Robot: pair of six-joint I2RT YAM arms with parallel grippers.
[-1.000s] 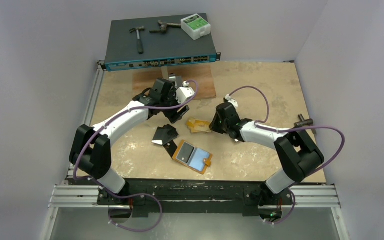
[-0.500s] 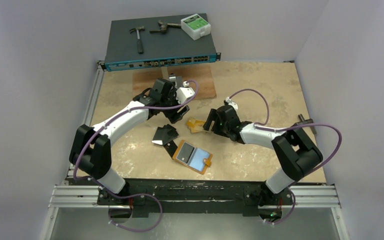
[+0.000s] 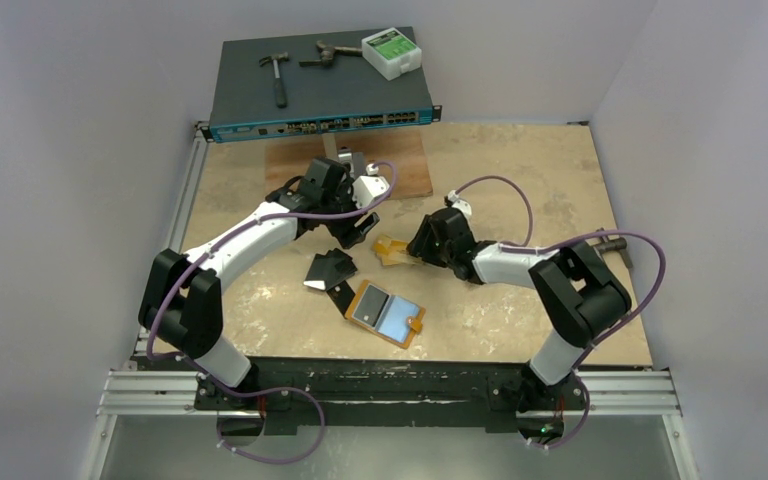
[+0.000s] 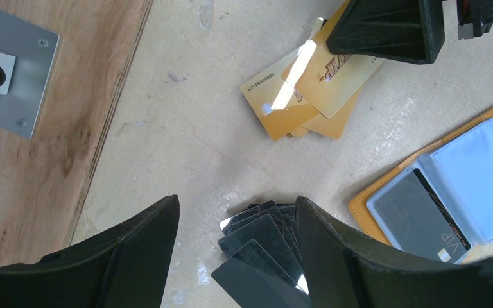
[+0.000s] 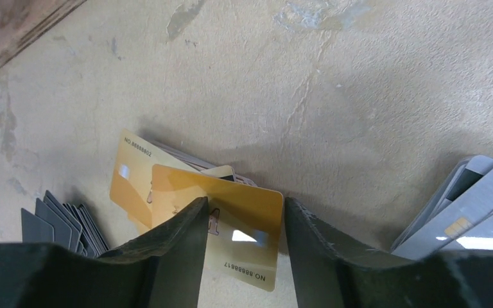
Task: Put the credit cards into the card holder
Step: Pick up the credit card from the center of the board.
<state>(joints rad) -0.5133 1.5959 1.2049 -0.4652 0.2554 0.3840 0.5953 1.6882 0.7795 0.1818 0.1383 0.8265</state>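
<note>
Two grippers: both are seen with jaws parted and nothing clamped. The right gripper (image 5: pixel 245 205) is set low over the gold cards (image 4: pixel 282 109), and the left gripper (image 4: pixel 237 205) hangs above the black cards (image 4: pixel 263 247).
Top gold card (image 5: pixel 231 192): it is seen in the gap between the right gripper's jaws, lying face up. One end is hidden under the finger on the left of that wrist view, and it is skewed across the cards beneath it.
Card holder (image 4: pixel 358 204): it is laid open on the table (image 5: pixel 359 77), beyond the left gripper's finger on the right of its wrist view and well apart from the right gripper. One black card (image 4: pixel 417 205) is already lodged in a clear sleeve.
Silvery cards (image 5: pixel 481 205): they are fanned just outside the right gripper's other finger.
Risk, no purchase: a thin card lying flat is judged hard to pinch. If the jaws are closed from above, it may only be pushed along the pile or squeezed out sideways.
Risk, double pick: the gold cards are stacked and overlapped, so two may be lifted together and a sleeve would likely be jammed.
Risk, scatter: the silvery fan may be nudged by the outer finger if the wrist is swung.
Risk, collision: both grippers are placed close together by the piles, so the arms may be brought into contact on the way to the holder.
</note>
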